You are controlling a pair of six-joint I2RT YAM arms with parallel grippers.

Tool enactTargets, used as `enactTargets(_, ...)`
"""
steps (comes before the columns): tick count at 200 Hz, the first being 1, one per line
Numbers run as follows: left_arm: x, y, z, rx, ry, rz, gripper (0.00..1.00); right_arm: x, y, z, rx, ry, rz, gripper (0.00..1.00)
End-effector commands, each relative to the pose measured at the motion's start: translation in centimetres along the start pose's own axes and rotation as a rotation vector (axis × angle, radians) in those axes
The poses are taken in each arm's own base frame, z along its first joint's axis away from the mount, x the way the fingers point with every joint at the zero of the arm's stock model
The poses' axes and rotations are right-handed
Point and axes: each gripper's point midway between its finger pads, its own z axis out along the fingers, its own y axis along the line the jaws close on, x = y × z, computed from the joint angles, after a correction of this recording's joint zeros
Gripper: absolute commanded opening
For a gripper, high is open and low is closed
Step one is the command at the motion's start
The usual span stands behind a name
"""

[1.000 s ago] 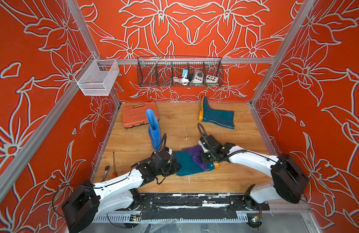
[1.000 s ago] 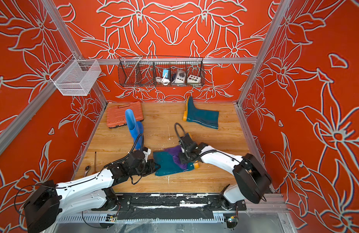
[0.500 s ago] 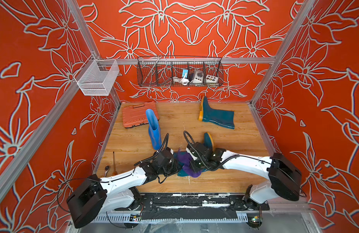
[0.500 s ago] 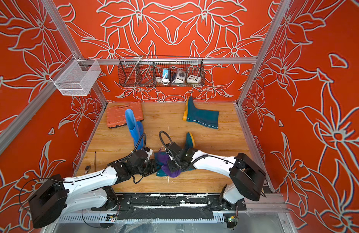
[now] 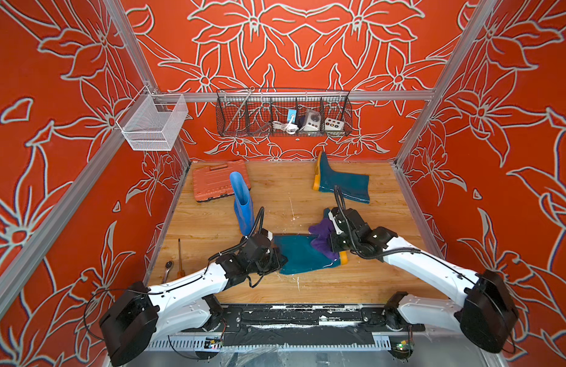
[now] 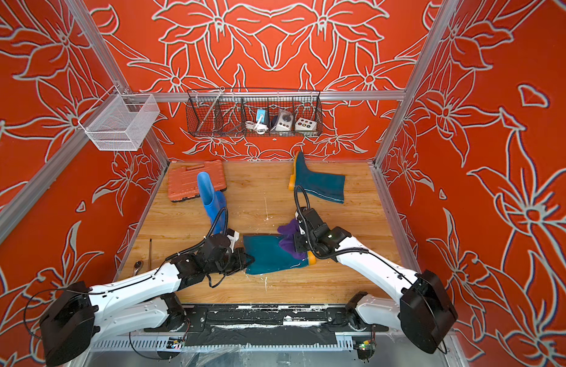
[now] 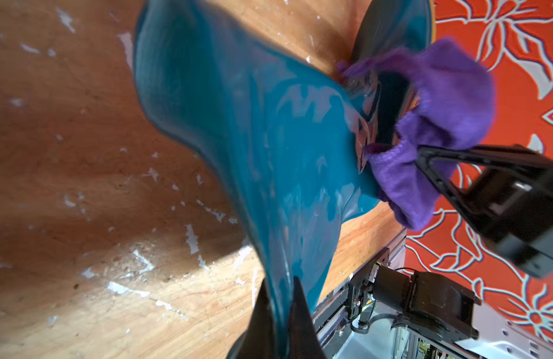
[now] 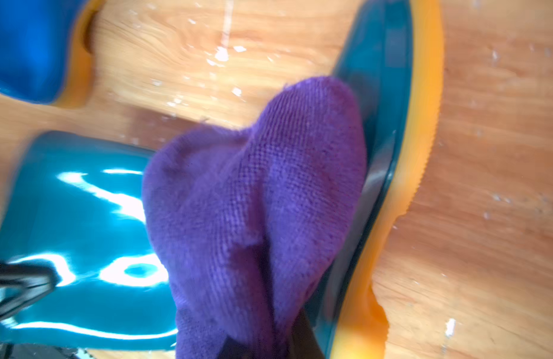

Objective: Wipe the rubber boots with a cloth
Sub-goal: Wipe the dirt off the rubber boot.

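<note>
The left tool (image 7: pixel 276 323) is clenched on the shaft rim of the near teal boot (image 5: pixel 302 254), which lies flat on the worktop (image 5: pixel 307 286). The right tool (image 5: pixel 332 238) grips the purple cloth (image 5: pixel 320 233), bunched on that boot's ankle. The blue boot (image 5: pixel 242 203) stands upright just behind the left tool. Bare wood runs to the front edge.

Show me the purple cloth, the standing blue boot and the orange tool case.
Purple fabric cloth (image 5: pixel 321 246): top view, bunched lower fold.
Upright bright blue rubber boot (image 5: pixel 243 206): top view, mid shaft.
Flat orange plastic tool case (image 5: pixel 211 184): top view, lid centre.
</note>
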Motion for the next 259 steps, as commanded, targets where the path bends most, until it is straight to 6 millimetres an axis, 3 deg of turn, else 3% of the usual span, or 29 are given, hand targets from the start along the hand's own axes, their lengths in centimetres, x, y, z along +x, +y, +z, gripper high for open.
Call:
enactTargets(1, -0.8, -2.2, 0.2, 0.041, 0.004, -0.016, 0.0, 0.9, 4.9, 1.0, -0.046, 0.037, -0.092, 0.0)
enactTargets(14, -0.9, -2.7, 0.4, 0.045, 0.012, -0.037, 0.0, 1.4, 7.0, 1.7, -0.075, 0.057, -0.133, 0.0)
enactTargets(23, -1.0, -3.1, 0.4, 0.045, 0.014, -0.051, 0.0, 1.9, 6.9, 2.2, -0.066, 0.075, -0.13, 0.0)
enactTargets(49, -1.0, -4.2, 0.0, 0.058, 0.033, -0.07, 0.0, 2.7, 3.1, 2.0, 0.044, 0.074, -0.116, 0.0)
enactTargets(71, -0.9, -4.8, -0.7, 0.087, 0.038, -0.123, 0.0, 3.3, -0.5, 0.2, 0.082, 0.019, -0.029, 0.0)
enactTargets(88, -1.1, -4.6, -1.0, 0.086, 0.02, -0.184, 0.0, 3.5, -0.9, -1.3, 0.046, -0.069, 0.005, 0.0)
enactTargets(117, -1.6, -3.9, -0.7, 0.079, -0.011, -0.31, 0.0, 3.5, 1.5, -3.3, -0.029, -0.232, 0.009, 0.0)
enactTargets(150, -1.8, -3.4, -0.3, 0.103, -0.03, -0.408, 0.0, 3.5, 7.1, -4.8, -0.108, -0.412, -0.096, 0.0)
enactTargets(175, -2.0, -3.2, -0.7, 0.095, -0.051, -0.435, 0.0, 4.3, 11.2, -3.2, -0.145, -0.379, -0.192, 0.0)
enactTargets(188, -2.2, -3.1, -1.1, 0.092, -0.066, -0.449, 0.0, 5.0, 11.6, -1.6, -0.112, -0.328, -0.214, 0.0)
enactTargets(199, -2.3, -3.1, -1.6, 0.095, -0.075, -0.459, 0.0, 5.3, 10.7, -0.7, -0.05, -0.311, -0.221, 0.0)
enactTargets(217, -2.4, -3.3, -2.4, 0.102, -0.088, -0.468, 0.0, 5.5, 7.1, 0.0, 0.075, -0.294, -0.187, 0.0)
enactTargets(239, -2.6, -3.5, -3.6, 0.122, -0.101, -0.468, 0.0, 6.3, 0.7, 0.7, 0.186, -0.212, -0.083, 0.0)
enactTargets(259, -2.6, -3.2, -4.1, 0.116, -0.112, -0.466, 0.0, 6.8, -5.0, -0.4, 0.281, -0.199, 0.012, 0.0)
